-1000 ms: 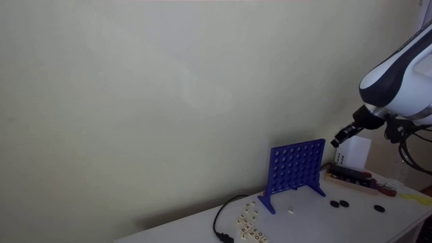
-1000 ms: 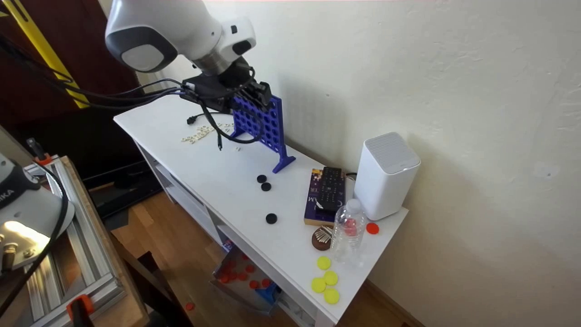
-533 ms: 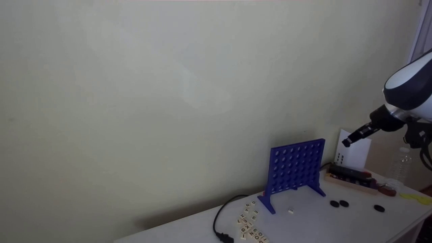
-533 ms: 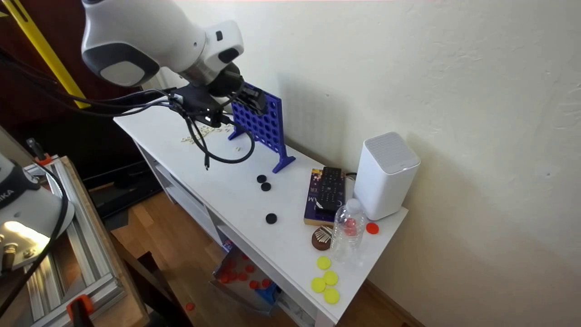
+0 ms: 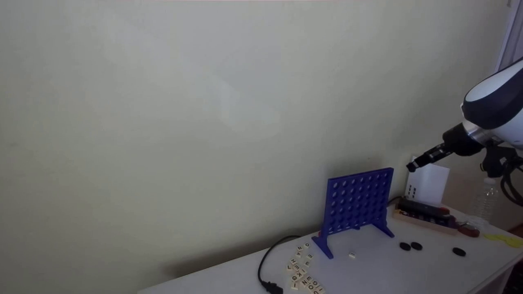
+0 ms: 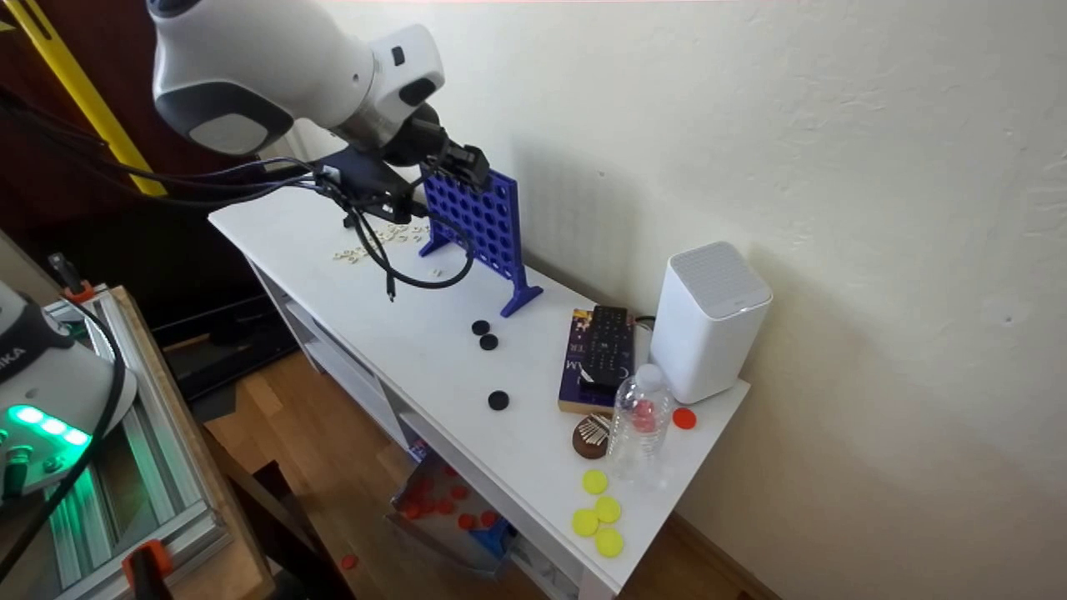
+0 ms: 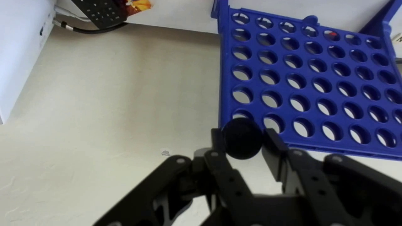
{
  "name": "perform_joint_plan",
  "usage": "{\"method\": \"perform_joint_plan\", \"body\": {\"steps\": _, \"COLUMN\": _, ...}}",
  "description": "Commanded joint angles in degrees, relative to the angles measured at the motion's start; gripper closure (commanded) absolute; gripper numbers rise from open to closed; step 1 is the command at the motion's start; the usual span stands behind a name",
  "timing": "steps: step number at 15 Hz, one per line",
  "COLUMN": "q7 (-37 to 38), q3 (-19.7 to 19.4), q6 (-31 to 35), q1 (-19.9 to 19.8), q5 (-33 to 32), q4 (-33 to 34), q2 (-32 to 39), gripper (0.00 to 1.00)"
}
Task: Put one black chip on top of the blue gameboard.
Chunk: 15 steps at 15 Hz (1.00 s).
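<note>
Gripper (image 7: 243,138) has risen, pinching black chip (image 7: 242,141); bottle (image 6: 640,421) stands near white box (image 6: 710,329)

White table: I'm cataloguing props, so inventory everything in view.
Table: one, white, along wall.
Gameboard: one, blue, standing on table.
Held chip: one, black, in gripper.
Loose chips: three, black, on table.
Letter tiles: many, cream, beside gameboard.
Plug cord: one, black, near tiles.
Tall box: one, white, table end.
Flat box: one, purple, under keypad.
Keypad: one, black, on flat box.
Bottle: one, clear, beside tall box.
Tined object: one, brown, beside bottle.
Yellow discs: four, yellow, table end.
Container: one, greyish, below tabletop.
Red discs: several, red, table, floor and container.
Bar: one, yellow, beyond arm.
Rails: several, silver, by robot base.
Robot base: one, white, by rails.
Arm: one, mostly white, over table.
Gripper: one, black, shut on held chip.
</note>
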Motion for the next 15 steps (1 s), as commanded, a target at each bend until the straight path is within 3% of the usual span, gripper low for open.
{"method": "perform_joint_plan", "body": {"steps": 1, "q7": -2.05, "q3": 1.22, "q6": 2.75, "q1": 0.11, "q5": -0.95, "q4": 0.0, "q2": 4.11, "gripper": 0.88}}
{"method": "perform_joint_plan", "body": {"steps": 4, "q7": -1.14, "q3": 2.38, "q6": 2.91, "q1": 0.03, "q5": 0.58, "q4": 0.0, "q2": 4.03, "gripper": 0.88}}
{"method": "perform_joint_plan", "body": {"steps": 5, "q7": -0.64, "q3": 1.65, "q6": 1.85, "q1": 0.27, "q5": 0.06, "q4": 0.0, "q2": 2.64, "gripper": 0.63}}
{"method": "perform_joint_plan", "body": {"steps": 15, "q7": -0.64, "q3": 1.86, "q6": 2.04, "q1": 0.26, "q5": 0.06, "q4": 0.0, "q2": 3.03, "gripper": 0.63}}
